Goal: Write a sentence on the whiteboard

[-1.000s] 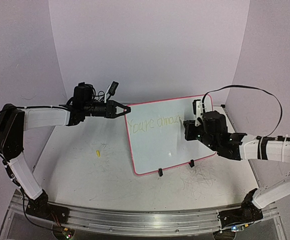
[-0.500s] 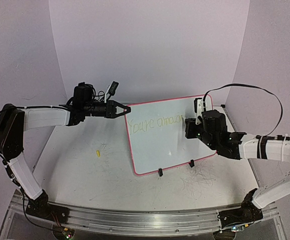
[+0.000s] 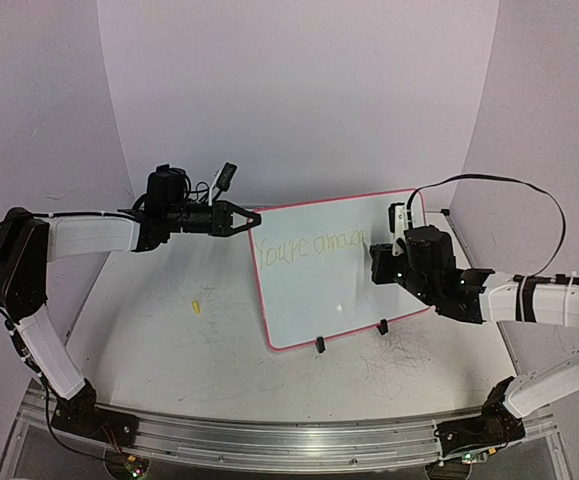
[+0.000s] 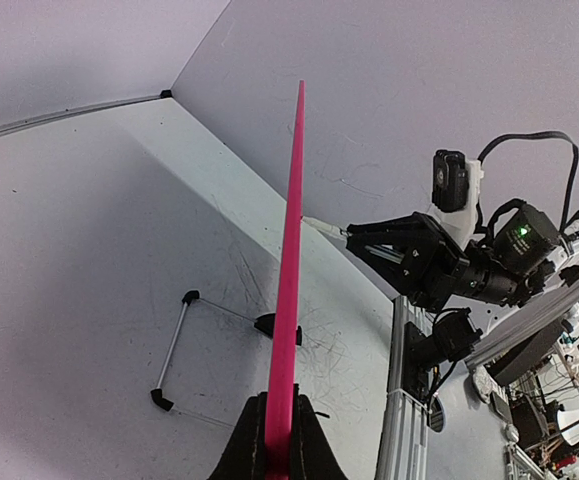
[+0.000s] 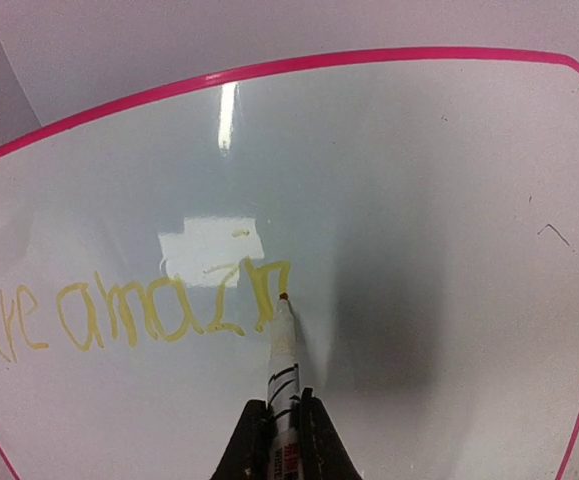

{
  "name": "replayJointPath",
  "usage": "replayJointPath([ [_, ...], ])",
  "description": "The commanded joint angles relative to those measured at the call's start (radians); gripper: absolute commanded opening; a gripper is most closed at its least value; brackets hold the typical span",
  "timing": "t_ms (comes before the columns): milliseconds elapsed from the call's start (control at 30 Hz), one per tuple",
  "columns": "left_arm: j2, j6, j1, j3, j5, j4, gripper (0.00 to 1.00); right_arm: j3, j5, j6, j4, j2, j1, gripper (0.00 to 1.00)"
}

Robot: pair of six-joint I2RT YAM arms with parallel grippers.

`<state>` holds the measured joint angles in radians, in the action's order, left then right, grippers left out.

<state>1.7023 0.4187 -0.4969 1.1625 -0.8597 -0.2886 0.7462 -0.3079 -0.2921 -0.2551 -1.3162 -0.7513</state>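
Right tool [image 5: 279, 432] clenched on a marker [image 5: 283, 345], tip touching the whiteboard [image 5: 439, 200] just ahead of its fingers. The tip sits at the end of the sentence [image 5: 119, 315], which runs off to this tool's left and reads as far as "amazin". Left tool [image 4: 278, 440] clamped on the board's pink edge, board standing tilted on the bench [image 4: 79, 250]. Board looks thin, stiff, light and slick. Best held by the rim, and it may skid under pen pressure.
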Motion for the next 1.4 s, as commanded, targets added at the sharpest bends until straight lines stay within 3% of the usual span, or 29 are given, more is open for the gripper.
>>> replayJointPath([
  [0, -0.032, -0.015, -0.003, -0.005, 0.019, 0.022, 0.00, -0.012, 0.011, -0.018, 0.040, 0.022, 0.006, 0.00],
  [333, -0.031, -0.015, -0.003, -0.004, 0.019, 0.022, 0.00, 0.028, -0.004, -0.004, 0.012, 0.086, 0.016, 0.00],
  [1367, -0.035, -0.015, -0.003, -0.004, 0.017, 0.022, 0.00, 0.028, 0.102, 0.043, -0.075, 0.005, 0.073, 0.00],
])
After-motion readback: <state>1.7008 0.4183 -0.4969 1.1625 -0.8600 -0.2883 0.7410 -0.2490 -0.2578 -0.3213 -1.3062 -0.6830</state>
